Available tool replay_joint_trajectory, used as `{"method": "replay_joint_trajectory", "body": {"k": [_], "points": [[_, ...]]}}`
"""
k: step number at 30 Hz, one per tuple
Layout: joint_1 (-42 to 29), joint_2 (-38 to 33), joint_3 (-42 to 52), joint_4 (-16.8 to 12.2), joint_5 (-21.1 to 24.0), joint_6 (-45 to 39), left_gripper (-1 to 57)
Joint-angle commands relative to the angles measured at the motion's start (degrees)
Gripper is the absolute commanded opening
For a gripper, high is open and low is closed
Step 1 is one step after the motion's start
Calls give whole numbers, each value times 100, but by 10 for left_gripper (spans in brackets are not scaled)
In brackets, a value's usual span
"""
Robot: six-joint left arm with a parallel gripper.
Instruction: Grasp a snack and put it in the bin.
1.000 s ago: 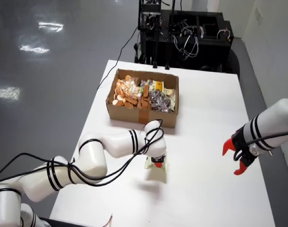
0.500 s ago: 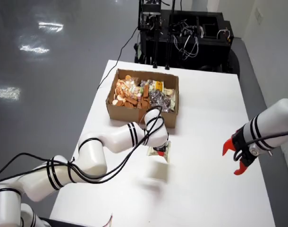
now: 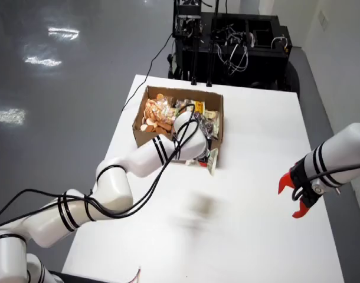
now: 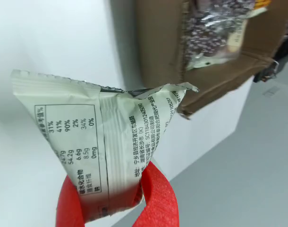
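Red end effector (image 4: 113,208) pinches one snack packet (image 4: 94,151) beside one cardboard box (image 3: 146,137).

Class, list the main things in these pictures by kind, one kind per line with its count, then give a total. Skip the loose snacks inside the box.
Robot arms: 2, working arm and idle arm
Claws: 2, working claw and idle claw
Cardboard box: 1
Held snack packet: 1
White table: 1
Total: 7

Snack packet (image 3: 212,160) in tool (image 4: 113,208), just before box (image 3: 149,134), above table (image 3: 257,147)
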Motion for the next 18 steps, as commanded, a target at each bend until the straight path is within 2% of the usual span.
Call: {"method": "replay_joint_trajectory", "body": {"k": [1, 12, 18], "points": [[130, -2, -282, 75, -5, 279, 115], [489, 80, -876, 343, -38, 862, 110], [739, 228, -1246, 467, -204, 1145, 106]]}}
